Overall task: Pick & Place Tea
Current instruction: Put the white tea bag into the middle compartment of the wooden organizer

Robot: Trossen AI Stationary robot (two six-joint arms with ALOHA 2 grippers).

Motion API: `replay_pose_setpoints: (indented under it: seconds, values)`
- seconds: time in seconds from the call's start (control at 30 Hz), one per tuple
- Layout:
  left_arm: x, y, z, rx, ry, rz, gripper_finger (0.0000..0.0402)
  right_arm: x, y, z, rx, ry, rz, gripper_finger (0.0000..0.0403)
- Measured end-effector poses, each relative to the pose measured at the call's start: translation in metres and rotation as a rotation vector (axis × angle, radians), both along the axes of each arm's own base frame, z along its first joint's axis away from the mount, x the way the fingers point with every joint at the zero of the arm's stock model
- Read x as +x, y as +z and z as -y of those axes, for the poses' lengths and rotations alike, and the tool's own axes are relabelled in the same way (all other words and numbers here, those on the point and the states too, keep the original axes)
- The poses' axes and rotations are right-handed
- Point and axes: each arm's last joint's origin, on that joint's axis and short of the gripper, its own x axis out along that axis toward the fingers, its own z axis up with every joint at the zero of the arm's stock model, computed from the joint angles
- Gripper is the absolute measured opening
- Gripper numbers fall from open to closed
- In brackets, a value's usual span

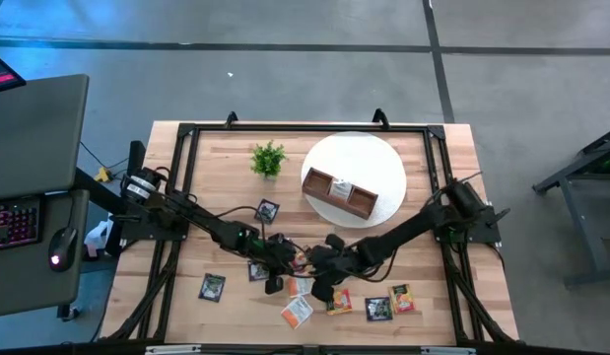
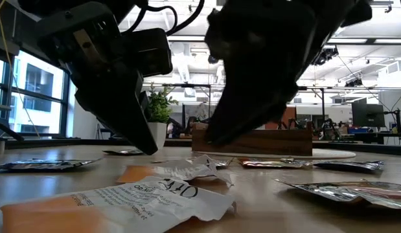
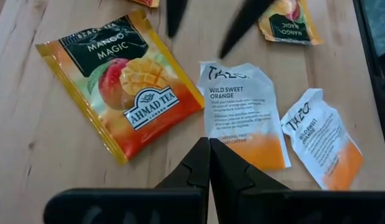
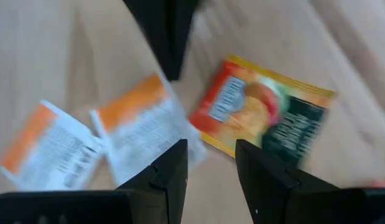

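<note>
Several tea sachets lie flat on the table's near half: black ones (image 1: 212, 286) (image 1: 267, 210), white-and-orange ones (image 1: 297, 311) (image 3: 242, 112) (image 3: 323, 137), and yellow-orange mango ones (image 3: 120, 84) (image 4: 260, 112). My left gripper (image 1: 275, 280) (image 3: 209, 158) is shut and points down between a mango sachet and a white-and-orange one. My right gripper (image 1: 322, 286) (image 4: 211, 163) is open beside it, over a white-and-orange sachet (image 4: 142, 130) and a mango one. The wooden tray (image 1: 341, 194) sits on a round white plate (image 1: 383, 158). My left gripper's shut fingertips (image 3: 204, 155) stand from above at the near edge of a white-and-orange sachet (image 3: 232, 146) that lies flat on the table. Whether they touch it or the wood, I cannot tell.
A small green potted plant (image 1: 268, 158) stands left of the plate, toward the far edge. A black frame (image 1: 285, 128) runs around the tabletop. Both grippers are close together at the table's near centre (image 2: 148, 145) (image 2: 216, 139). Bare wood lies left of the sachets (image 1: 186, 296).
</note>
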Motion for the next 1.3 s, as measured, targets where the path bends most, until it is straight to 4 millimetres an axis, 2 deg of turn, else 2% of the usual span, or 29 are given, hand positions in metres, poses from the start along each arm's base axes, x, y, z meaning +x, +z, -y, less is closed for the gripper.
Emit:
replay_pose_setpoints:
  seconds: [0.17,0.43,0.57,0.73,0.93,1.07,1.17,1.3]
  values:
    - [0.0,0.0,0.0,0.002,0.001,0.001,0.0001,0.005,-0.011,-0.004,0.04,0.02,0.008,0.0131]
    - [0.0,0.001,0.0,0.002,0.002,0.004,0.0001,0.005,-0.011,-0.004,0.044,0.02,0.015,0.0131]
    - [0.0,0.001,0.0,0.002,0.003,0.004,0.0001,0.007,-0.018,-0.005,0.06,0.027,0.004,0.012]
    - [0.0,0.001,0.0,0.004,0.006,0.006,0.0001,0.01,-0.028,-0.007,0.088,0.043,0.007,0.0084]
    - [0.001,0.001,-0.001,0.018,0.018,0.012,0.0001,0.009,-0.024,-0.006,0.021,0.113,0.004,0.0009]
    - [0.001,0.002,-0.001,0.016,0.021,0.023,0.0001,0.001,-0.008,-0.004,-0.024,0.184,-0.03,0.0013]
    - [0.002,0.002,-0.001,0.021,0.027,0.026,0.0001,-0.01,0.019,0.001,-0.09,0.24,-0.046,0.0003]
    - [0.003,0.003,-0.001,0.016,0.03,0.044,0.0001,-0.031,0.064,0.017,-0.31,0.262,-0.046,0.0006]
